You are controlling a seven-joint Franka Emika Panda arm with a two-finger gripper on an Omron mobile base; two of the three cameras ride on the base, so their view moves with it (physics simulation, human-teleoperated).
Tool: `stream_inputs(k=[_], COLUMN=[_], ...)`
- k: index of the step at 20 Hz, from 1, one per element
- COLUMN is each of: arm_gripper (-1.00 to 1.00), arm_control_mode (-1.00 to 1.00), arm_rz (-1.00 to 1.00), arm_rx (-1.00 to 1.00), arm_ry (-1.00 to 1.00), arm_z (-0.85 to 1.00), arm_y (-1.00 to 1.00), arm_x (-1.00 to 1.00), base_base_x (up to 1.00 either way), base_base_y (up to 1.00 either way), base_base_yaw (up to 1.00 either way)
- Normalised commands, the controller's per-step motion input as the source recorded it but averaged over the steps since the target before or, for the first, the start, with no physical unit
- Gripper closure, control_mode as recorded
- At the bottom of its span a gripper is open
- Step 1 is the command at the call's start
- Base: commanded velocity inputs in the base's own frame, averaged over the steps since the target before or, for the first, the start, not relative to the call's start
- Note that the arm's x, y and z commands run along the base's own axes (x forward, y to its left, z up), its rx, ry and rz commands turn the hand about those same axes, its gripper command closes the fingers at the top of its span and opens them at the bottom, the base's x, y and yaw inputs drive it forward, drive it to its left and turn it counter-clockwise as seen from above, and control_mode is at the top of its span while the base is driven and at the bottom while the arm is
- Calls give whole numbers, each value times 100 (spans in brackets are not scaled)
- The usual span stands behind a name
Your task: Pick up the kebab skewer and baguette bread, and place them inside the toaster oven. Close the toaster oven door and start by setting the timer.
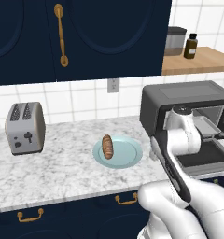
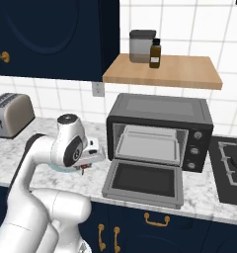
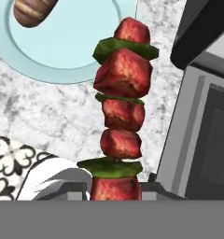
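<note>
At your far left, the silver toaster (image 1: pixel 24 127) stands on the marble counter (image 1: pixel 62 172), well apart from everything else. Move right and you find the pale blue plate (image 1: pixel 128 156) with the baguette bread (image 1: pixel 107 146) lying on its left part; the hand view shows one end of that loaf at the plate's top left. Next, between the plate and the oven, your gripper (image 2: pixel 84 167) hangs low over the counter, just beside the lowered door. In the hand view the kebab skewer (image 3: pixel 122 112) rises straight up from between the finger tips, red chunks and green slices stacked along it, so the fingers are clamped on its lower end, above the counter and clear of the plate. Right of that, the toaster oven (image 2: pixel 160 129) stands with the toaster oven door (image 2: pixel 142 181) dropped flat toward you, a grey tray (image 2: pixel 149 143) showing in the cavity. Above it, a canister (image 2: pixel 141 46) and a brown bottle (image 2: pixel 155 54) sit on the wooden shelf (image 2: pixel 189 71)
</note>
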Motion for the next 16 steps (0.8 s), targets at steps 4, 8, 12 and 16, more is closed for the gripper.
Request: stream_inputs(k=[4, 8, 12, 16], arm_gripper=[100, 100, 100, 100], arm_control_mode=[-100, -100, -100, -100], arm_rz=[16, 9, 0, 0], arm_rx=[5, 8, 6, 0], arm_ry=[-7, -1, 0, 0], arm_z=[45, 36, 31, 5], arm_y=[-91, -96, -80, -44], arm_x=[-20, -2, 19, 34], base_base_x=[0, 0, 0, 0], base_base_y=[0, 0, 0, 0], base_base_yaw=[0, 0, 0, 0])
